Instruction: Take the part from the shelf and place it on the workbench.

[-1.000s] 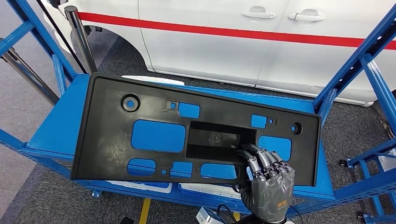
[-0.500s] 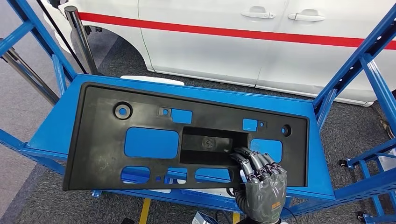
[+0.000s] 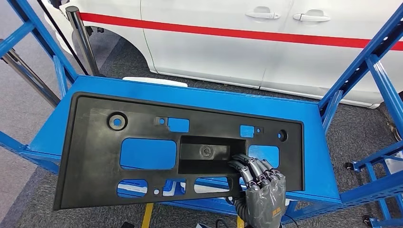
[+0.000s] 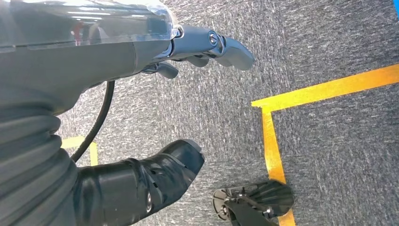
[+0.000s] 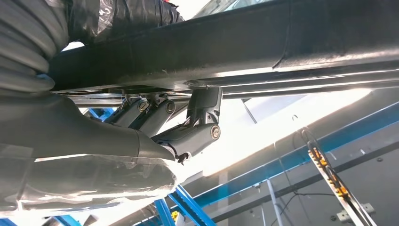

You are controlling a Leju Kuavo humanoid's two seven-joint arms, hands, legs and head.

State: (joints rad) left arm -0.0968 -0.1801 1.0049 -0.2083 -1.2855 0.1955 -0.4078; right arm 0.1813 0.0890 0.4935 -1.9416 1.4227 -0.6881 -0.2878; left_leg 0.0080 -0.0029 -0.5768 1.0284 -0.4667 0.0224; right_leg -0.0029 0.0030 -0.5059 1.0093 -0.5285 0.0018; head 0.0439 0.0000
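The part is a large flat black plastic panel [image 3: 95, 156] with several cut-outs and a rectangular recess in its middle. It is held up above the blue shelf deck [image 3: 199, 97], and its near left corner hangs out past the shelf's front edge. My right hand [image 3: 261, 190] grips the panel's near edge, with its fingers hooked over into the recess. From below, the right wrist view has the dark fingers [image 5: 197, 132] curled against the panel's upper face. My left hand [image 4: 94, 56] hangs over the carpet, fingers apart and holding nothing.
A white car [image 3: 237, 42] with a red stripe stands just behind the shelf. Blue slanted uprights [image 3: 370, 57] frame the shelf on both sides, and a chrome post [image 3: 81, 38] stands at the back left. Yellow tape [image 4: 324, 89] marks the grey carpet.
The panel has been carried toward me and leftward above the shelf, and its near edge now overhangs the front. My right hand has drawn back with it.
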